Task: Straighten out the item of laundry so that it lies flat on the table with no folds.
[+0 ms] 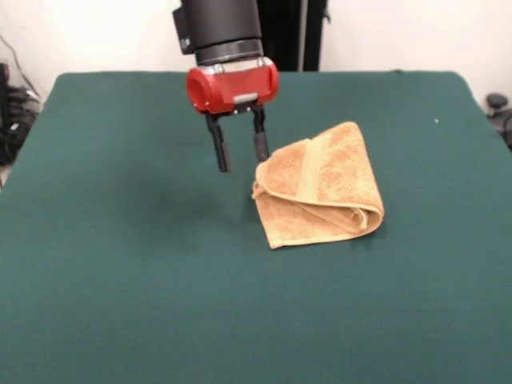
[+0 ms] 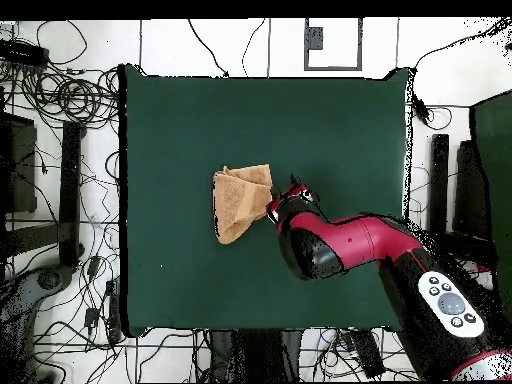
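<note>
A tan terry towel (image 1: 320,188) lies folded over on itself on the dark green table (image 1: 120,264), right of centre in the front view. Its top layer curls over along the right side, with a woven band running across it. My gripper (image 1: 240,156) hangs just left of the towel's upper left corner, above the cloth, open, with nothing between its two black fingers (image 1: 221,152). From overhead the towel (image 2: 240,202) is a folded wedge near the table's middle, and the gripper (image 2: 276,210) sits at its right edge under the red wrist.
The red and black arm (image 2: 370,250) reaches in from the lower right of the overhead view. Cables (image 2: 70,100) and stands ring the table (image 2: 330,130) on the floor. A black caster (image 1: 498,102) shows beyond the table's right edge in the front view.
</note>
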You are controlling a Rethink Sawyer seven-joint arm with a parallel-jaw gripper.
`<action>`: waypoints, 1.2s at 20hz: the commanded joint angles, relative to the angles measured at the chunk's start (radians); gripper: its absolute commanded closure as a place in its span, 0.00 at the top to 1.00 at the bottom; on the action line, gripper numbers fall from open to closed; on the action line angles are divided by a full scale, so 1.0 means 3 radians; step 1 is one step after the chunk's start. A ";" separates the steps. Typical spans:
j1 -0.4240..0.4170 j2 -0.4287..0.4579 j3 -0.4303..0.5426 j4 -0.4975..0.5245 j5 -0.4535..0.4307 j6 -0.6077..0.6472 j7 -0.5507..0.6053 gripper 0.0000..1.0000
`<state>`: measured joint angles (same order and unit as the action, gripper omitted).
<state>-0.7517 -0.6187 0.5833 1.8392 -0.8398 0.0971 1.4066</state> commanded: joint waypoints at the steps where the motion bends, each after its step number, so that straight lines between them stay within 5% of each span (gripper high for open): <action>1: -0.0190 0.0121 0.0266 -0.0021 0.0513 0.1126 -0.0180 1.00; 11: -0.0016 0.0080 0.0153 -0.0096 0.0507 0.1114 -0.0026 1.00; 24: -0.0001 0.0105 0.0483 -0.0486 0.0896 0.1347 -0.0122 1.00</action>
<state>-0.8075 -0.6180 0.6110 1.8038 -0.6584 0.3491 1.4066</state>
